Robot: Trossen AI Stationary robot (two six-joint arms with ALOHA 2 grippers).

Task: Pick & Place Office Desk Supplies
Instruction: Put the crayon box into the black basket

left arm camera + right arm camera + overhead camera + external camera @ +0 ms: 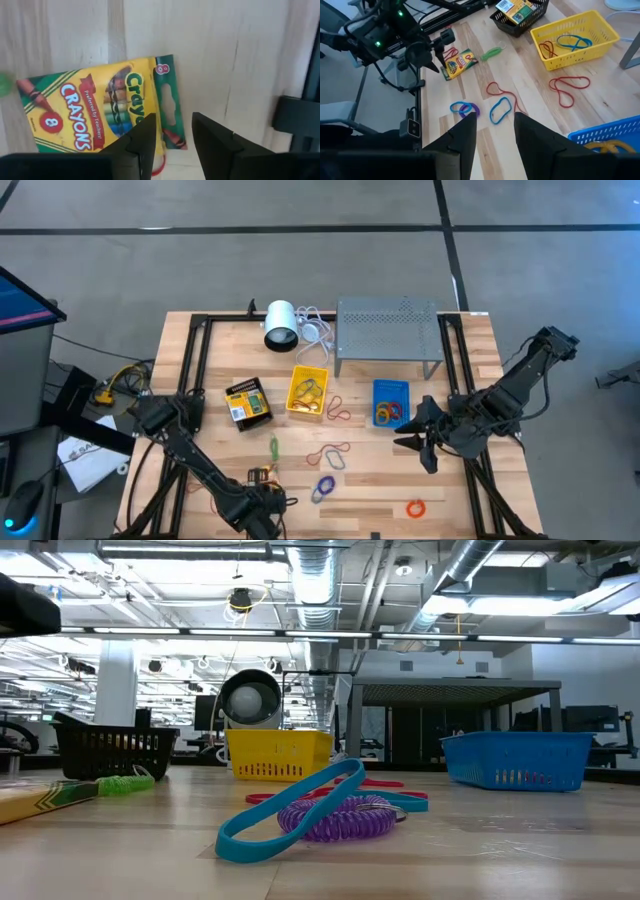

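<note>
here the left gripper [172,140] hangs low over the near left part of the wooden table [440,490], its two dark fingers parted with bare wood showing in the gap, holding nothing. just past its fingertips lies a flat crayon packet [100,112], yellow and green, face up on the wood; in the right wrist view the same packet [459,62] lies with its long axis slanting away from the gripper toward a small green coil [491,52]. a thin red loop pokes out from under the packet's edge beside the left finger.

further out, a blue band and a purple coil [322,486] lie touching each other near the front edge, a red loop [328,454] sits toward the middle, and an orange ring [415,507] lies near the front right.

behind these stand three bins in a row: a black bin [247,402] holding another crayon packet, a yellow bin [307,392] with bands inside, and a blue bin [390,402] with yellow and red bands.

the right gripper [425,437] hovers above the table just beside the blue bin, fingers parted and empty. a white cylinder [281,325] and a grey perforated stand [388,327] sit at the back.
</note>
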